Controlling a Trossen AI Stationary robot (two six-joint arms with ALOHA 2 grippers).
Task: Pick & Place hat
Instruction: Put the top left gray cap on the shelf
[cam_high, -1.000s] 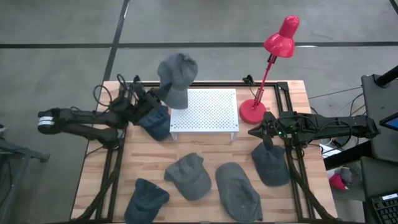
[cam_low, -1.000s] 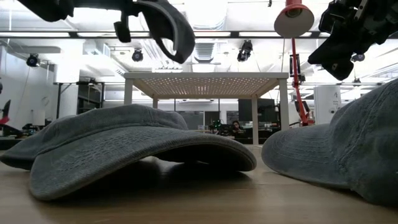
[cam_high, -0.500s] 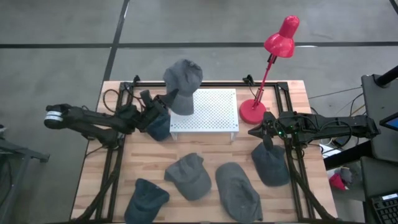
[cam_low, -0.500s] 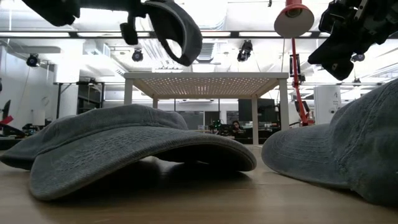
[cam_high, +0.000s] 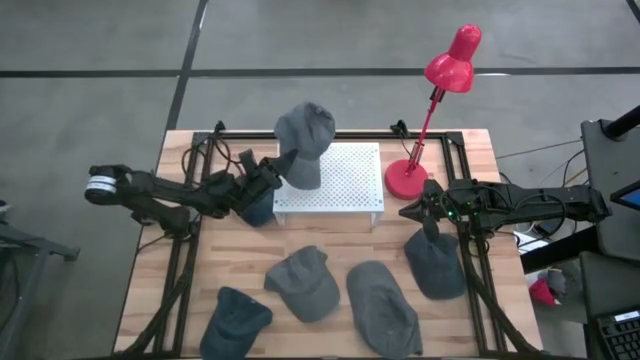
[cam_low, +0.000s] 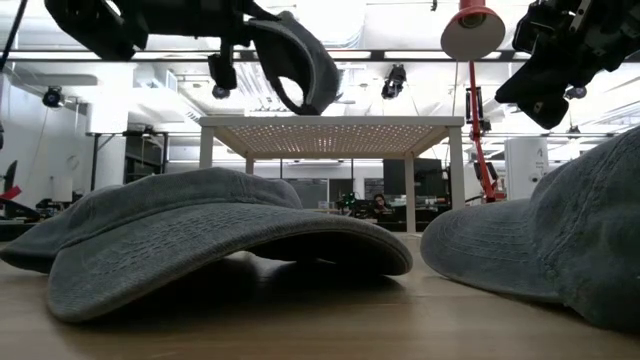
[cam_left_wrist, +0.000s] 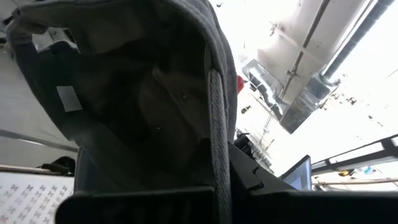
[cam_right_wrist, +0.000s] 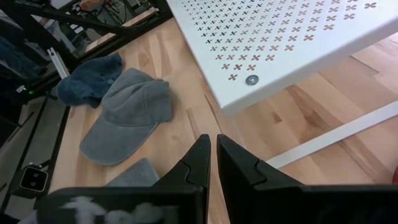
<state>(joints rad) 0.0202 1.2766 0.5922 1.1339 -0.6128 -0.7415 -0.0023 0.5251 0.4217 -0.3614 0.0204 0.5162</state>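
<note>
A grey hat (cam_high: 304, 140) hangs in the air at the far-left corner of the white perforated stand (cam_high: 345, 180), and my left gripper (cam_high: 270, 173) is shut on it. In the low view the hat (cam_low: 300, 55) curves above the stand's top (cam_low: 335, 123). Its inside (cam_left_wrist: 143, 93) fills the left wrist view. My right gripper (cam_high: 426, 212) is shut and touches nothing. It hovers right of the stand, above another grey hat (cam_high: 436, 262) lying on the table, and shows high in the low view (cam_low: 545, 90). My left gripper pinches the hat by a stitched edge (cam_left_wrist: 215, 143) that runs down between the two fingers; whether it is brim or crown rim I cannot tell. The fingers reach in level from the table's left. The hat is lifted clear, its crown standing above the fingers.
A dark blue hat (cam_high: 253, 200) lies below the left gripper beside the stand. Three more hats lie on the near half of the table (cam_high: 303, 283), (cam_high: 383, 305), (cam_high: 237, 320). A red desk lamp stands on its base (cam_high: 405, 178) right of the stand. Black frame rails border the table.
My left gripper has carried the hat toward the table's right, from beyond the stand's left edge to over its far-left corner, staying shut on it. The hat has stayed lifted clear and turned slightly. My right arm has kept still.
</note>
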